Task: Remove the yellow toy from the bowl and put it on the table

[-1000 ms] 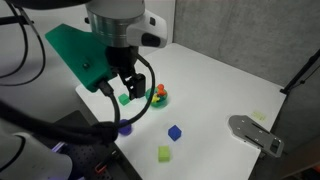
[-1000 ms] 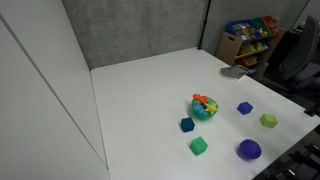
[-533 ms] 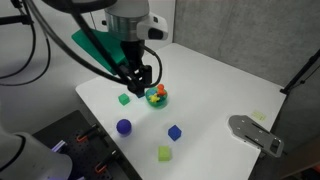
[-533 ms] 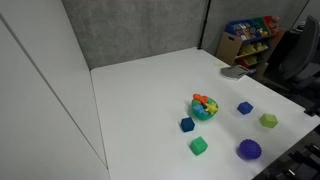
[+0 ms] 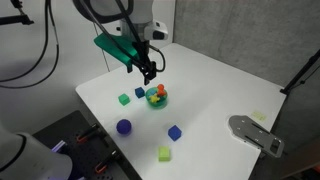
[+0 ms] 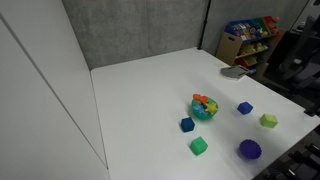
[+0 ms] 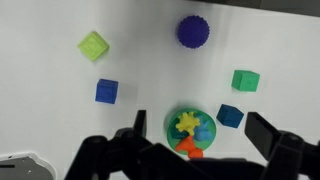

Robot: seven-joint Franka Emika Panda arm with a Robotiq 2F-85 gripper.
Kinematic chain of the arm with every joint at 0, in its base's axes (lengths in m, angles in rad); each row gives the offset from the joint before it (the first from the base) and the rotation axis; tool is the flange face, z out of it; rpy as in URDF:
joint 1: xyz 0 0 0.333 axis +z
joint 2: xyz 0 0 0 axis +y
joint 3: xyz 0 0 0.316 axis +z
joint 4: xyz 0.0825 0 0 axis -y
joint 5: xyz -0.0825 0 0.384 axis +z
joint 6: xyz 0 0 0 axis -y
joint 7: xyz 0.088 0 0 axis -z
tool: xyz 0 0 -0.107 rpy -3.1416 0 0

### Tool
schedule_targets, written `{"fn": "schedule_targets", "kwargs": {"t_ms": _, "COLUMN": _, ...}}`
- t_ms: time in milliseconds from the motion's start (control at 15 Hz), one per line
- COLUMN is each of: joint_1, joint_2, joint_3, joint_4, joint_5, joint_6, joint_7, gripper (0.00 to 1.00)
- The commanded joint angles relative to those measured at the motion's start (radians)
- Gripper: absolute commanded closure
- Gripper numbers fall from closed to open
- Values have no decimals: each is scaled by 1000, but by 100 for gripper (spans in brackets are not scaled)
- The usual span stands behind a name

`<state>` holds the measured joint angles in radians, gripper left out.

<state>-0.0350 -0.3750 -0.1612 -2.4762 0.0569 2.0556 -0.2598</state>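
In an exterior view, gripper point(image 5: 150, 72) hangs high above the bowl point(image 5: 157, 99) on plain white table point(image 5: 220, 90). In an exterior view, grey wall point(image 6: 140, 30) behind; shelf point(image 6: 250, 38) w/ colourful boxes, print too blurred to read. Wrist view: fingers point(image 7: 138, 128) spread wide, holding nothing; yellow toy point(image 7: 186, 122) sits in the bowl.

Wrist view: bowl point(image 7: 169, 125) sits low centre on table point(image 7: 40, 100), w/ small toys point(image 7: 186, 123) inside it. First cube point(image 7: 230, 116) just beside bowl's right edge; second cube point(image 7: 245, 80) up & right of that. Ball point(image 7: 193, 31) top centre. Third cube point(image 7: 107, 91) mid-left; fourth cube point(image 7: 94, 45) above it, top left.
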Motion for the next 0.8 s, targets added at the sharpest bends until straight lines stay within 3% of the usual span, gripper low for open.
{"fn": "schedule_targets", "kwargs": {"t_ms": 0, "joint_1": 12, "joint_2": 126, "joint_3": 43, "joint_4": 66, "joint_5": 7, "joint_6": 48, "joint_7": 53, "gripper": 0}}
{"fn": "schedule_targets", "kwargs": {"t_ms": 733, "joint_1": 44, "joint_2": 489, "joint_3": 145, "joint_4": 197, "joint_5": -25, "joint_6": 236, "joint_7": 163, "gripper": 0}}
